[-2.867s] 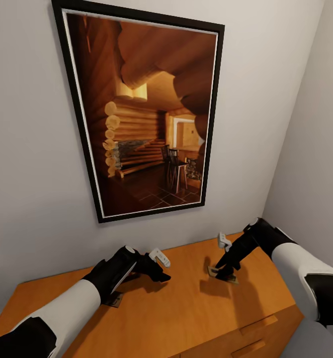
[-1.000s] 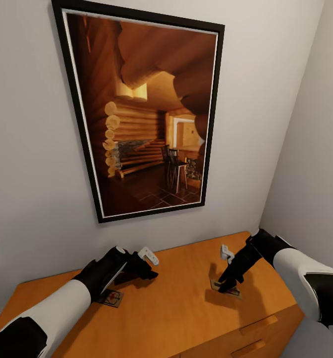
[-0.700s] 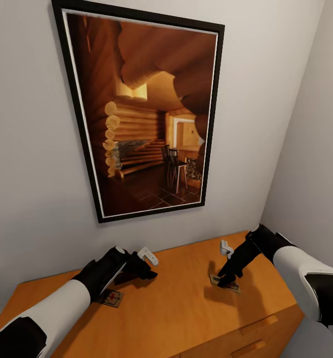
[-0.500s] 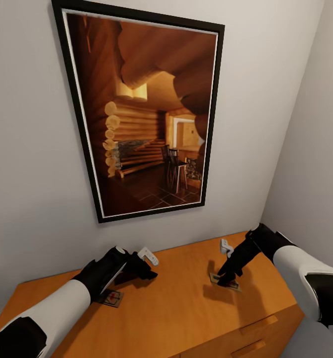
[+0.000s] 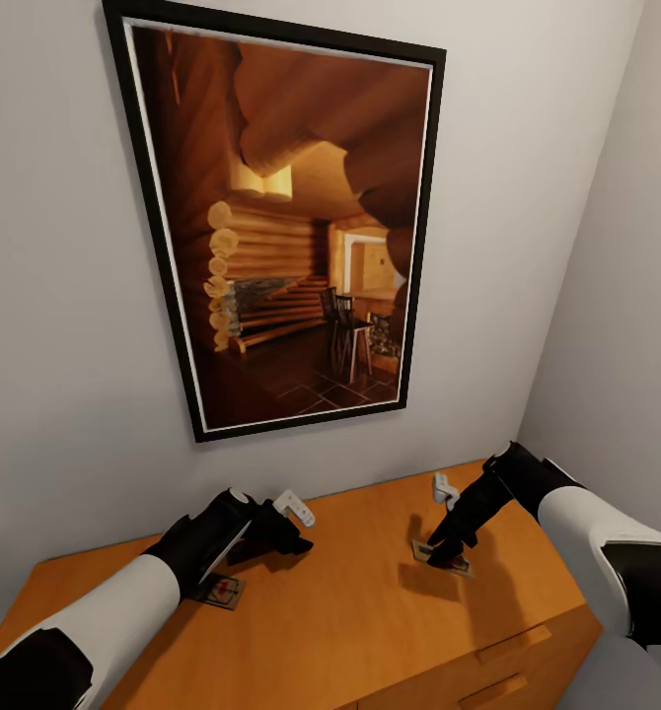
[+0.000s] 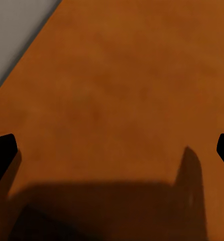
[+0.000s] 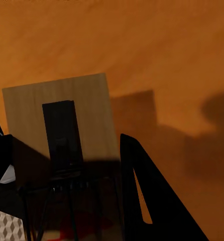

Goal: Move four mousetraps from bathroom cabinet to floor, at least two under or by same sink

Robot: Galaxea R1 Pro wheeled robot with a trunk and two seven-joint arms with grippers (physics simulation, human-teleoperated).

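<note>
Tan-brown, the small flat rectangular mousetrap board [image 5: 439,555] is held just above the orange-brown wooden cabinet's top [image 5: 350,611], its long axis running along the right gripper's [image 5: 447,555] fingers, which are pinching its sides. A second mousetrap [image 5: 219,591] is sitting beneath the left forearm, behind the left gripper [image 5: 293,532], whose fingers are hanging spread.

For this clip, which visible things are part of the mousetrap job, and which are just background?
Job: the right mousetrap held between the right gripper's fingers; the left mousetrap lying beside the left arm; the cabinet beneath them; the open left gripper.

Background: the framed cabin picture; the grey wall.
</note>
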